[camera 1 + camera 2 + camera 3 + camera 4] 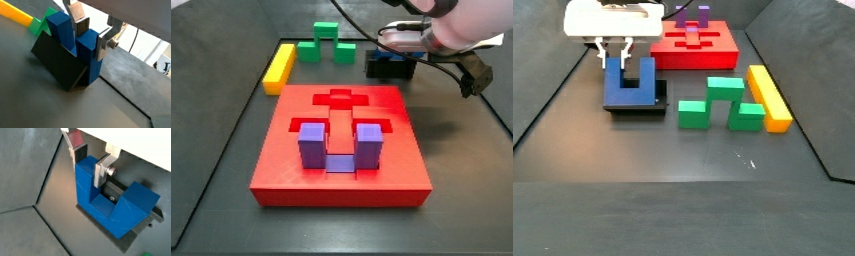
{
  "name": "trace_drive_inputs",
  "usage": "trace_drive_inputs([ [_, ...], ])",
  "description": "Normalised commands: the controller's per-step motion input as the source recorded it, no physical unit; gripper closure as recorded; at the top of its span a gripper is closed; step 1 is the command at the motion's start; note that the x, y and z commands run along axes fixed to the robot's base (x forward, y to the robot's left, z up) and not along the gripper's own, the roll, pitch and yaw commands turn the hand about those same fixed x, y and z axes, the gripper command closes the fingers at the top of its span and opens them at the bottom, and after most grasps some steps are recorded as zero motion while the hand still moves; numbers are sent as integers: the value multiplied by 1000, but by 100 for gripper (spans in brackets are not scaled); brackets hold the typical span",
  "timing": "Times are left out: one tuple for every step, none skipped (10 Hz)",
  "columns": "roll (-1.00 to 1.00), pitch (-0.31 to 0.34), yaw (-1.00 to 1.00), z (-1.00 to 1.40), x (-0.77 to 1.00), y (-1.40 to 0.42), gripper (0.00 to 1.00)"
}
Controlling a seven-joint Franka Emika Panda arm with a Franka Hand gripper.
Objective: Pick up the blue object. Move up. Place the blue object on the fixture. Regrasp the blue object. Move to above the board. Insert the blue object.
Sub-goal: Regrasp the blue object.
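Gripper (90, 165) clamped on one prong of dark blue plastic U-shaped block (113, 203), resting on black bracket fixture (57, 62). Probably stiff, light, slick-sided; best gripped across a prong.

Worktop (593, 210): dark grey, matte, with raised walls at its edges.

Directly on it:
- Board (278, 165), red, large and flat, with recesses in its top; a purple U-shaped block (335, 147) stands in it.
- Fixture (636, 104), black, near the board; the blue object (629, 78) sits on it, with the pincer (617, 62) astride one prong.
- Green block (716, 104), stepped, just beside the yellow bar.
- Yellow bar (767, 96), long, lying flat near one wall.
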Motion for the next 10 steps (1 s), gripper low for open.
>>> trace_drive_inputs([
  [0,0,0,0,0,0,100],
  [0,0,0,0,0,0,100],
  [0,0,0,0,0,0,100],
  [0,0,0,0,0,0,100],
  [0,0,0,0,0,0,100],
  [0,0,0,0,0,0,100],
  [0,0,0,0,0,0,100],
  [0,0,0,0,0,0,100],
  [0,0,0,0,0,0,100],
  [0,0,0,0,0,0,100],
])
